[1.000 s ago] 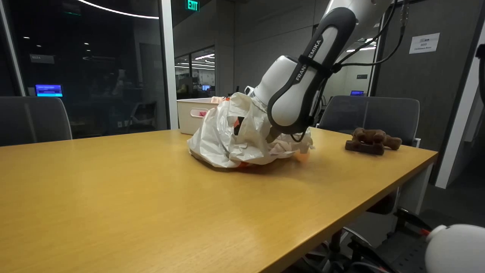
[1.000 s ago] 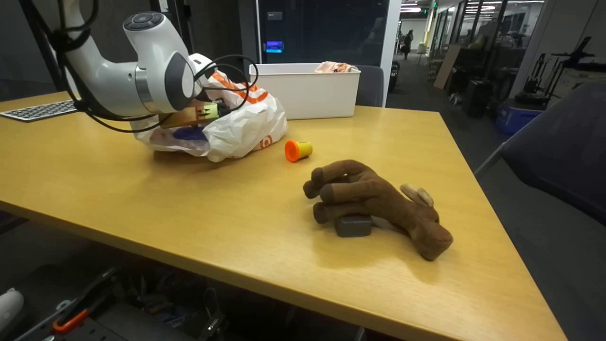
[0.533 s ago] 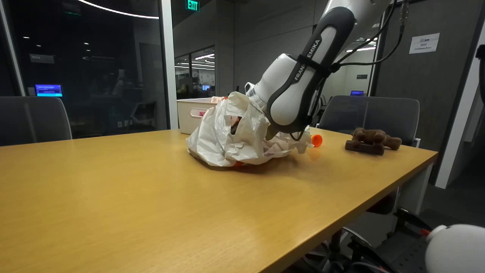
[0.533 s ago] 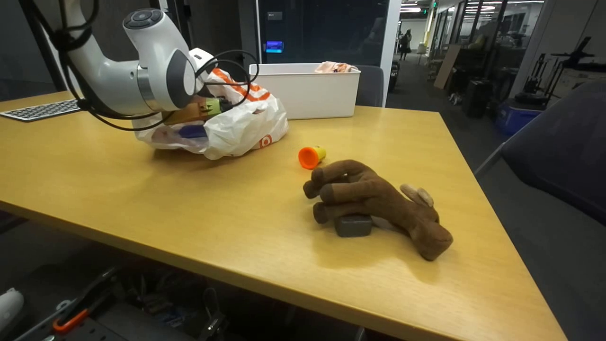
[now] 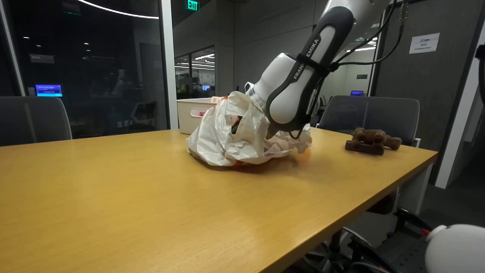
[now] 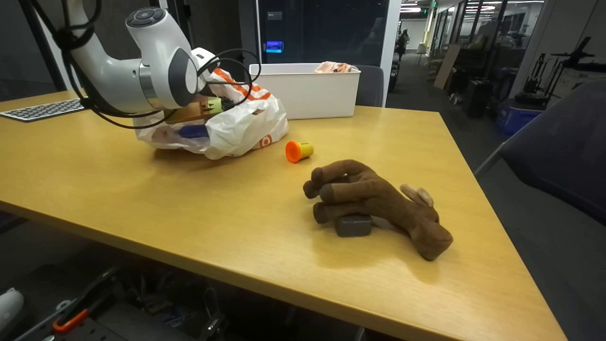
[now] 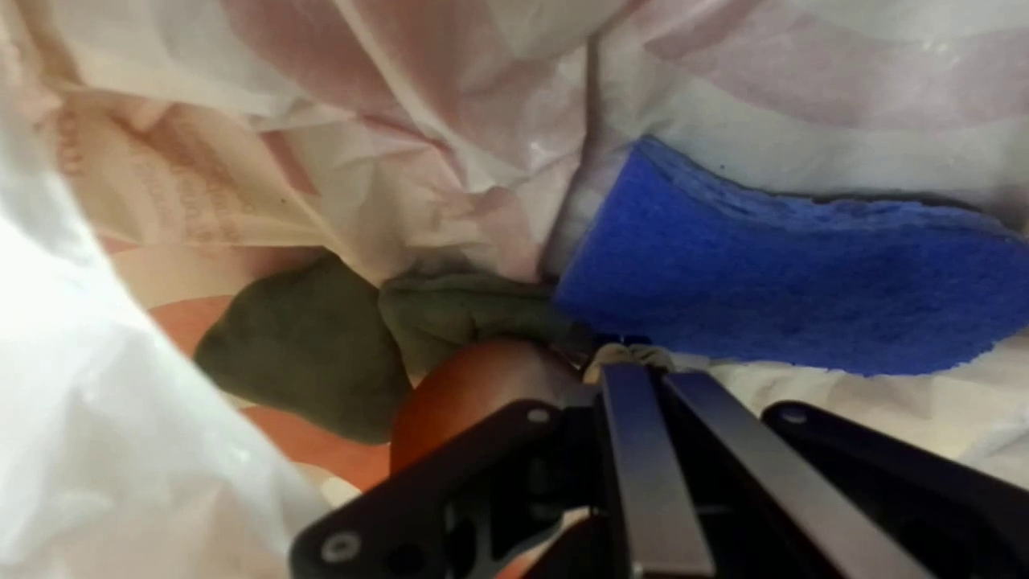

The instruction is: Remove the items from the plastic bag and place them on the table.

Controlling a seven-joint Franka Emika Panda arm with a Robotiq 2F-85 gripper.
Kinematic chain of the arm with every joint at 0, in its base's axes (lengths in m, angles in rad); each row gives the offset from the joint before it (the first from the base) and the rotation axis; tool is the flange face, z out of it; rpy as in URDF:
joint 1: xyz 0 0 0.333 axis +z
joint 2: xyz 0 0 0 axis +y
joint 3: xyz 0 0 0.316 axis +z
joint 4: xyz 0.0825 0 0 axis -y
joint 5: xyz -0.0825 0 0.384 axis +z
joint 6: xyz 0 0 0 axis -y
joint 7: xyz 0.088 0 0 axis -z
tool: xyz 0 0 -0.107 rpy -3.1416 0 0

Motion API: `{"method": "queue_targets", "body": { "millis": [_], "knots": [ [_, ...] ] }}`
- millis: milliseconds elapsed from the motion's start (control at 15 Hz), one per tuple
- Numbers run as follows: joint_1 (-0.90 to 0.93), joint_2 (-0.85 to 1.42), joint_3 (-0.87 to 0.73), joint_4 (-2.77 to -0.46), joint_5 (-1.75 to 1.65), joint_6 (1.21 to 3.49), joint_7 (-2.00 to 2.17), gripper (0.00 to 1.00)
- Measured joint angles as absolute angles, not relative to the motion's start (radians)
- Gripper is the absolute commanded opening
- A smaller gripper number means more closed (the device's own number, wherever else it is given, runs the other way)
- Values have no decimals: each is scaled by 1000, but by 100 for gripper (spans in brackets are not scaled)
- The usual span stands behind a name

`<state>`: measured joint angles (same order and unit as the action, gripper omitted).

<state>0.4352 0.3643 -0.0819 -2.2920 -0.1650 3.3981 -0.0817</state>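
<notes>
Wrist view: gripper (image 7: pixel 633 358) has just closed inside crinkled white plastic bag (image 7: pixel 482 137); grey-green soft piece (image 7: pixel 338 346) to its left, blue sponge-like slab (image 7: pixel 804 281) to its right; catch unclear, presumably grasp attempt; in an exterior view: orange-lidded yellow tub (image 6: pixel 299 151), already on light-wood table (image 6: pixel 189 203), rolled back toward gripper.

White on the plastic bag (image 6: pixel 246 128), slashed with orange-red bands and a ringed dot, its print turning dusty pink in the wrist view! Deep blue on the felt-like slab (image 7: pixel 796 281), murky grey-green on the lumpy piece (image 7: pixel 313 354), burnt orange on the rounded piece (image 7: pixel 474 386)! Here's the tub (image 6: pixel 301 151), yellow with a blazing orange end; the toy animal (image 6: pixel 386 196), chocolate brown, darker feet, tan nubs; the block (image 6: pixel 353 226), plain charcoal! Honey-yellow counter (image 6: pixel 180 199), white box (image 6: pixel 307 94), pale pink cloth (image 6: pixel 334 67) flecked orange, and the pincer (image 7: pixel 631 354) in black and silver-grey!
</notes>
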Motion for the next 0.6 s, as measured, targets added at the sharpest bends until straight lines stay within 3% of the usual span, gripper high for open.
{"method": "queue_targets", "body": {
  "millis": [133, 600],
  "knots": [
    [433, 364, -74, -2286, -166, 3389, -81, 35],
    [446, 363, -82, -2270, -158, 3364, -81, 89]
  ]
}}
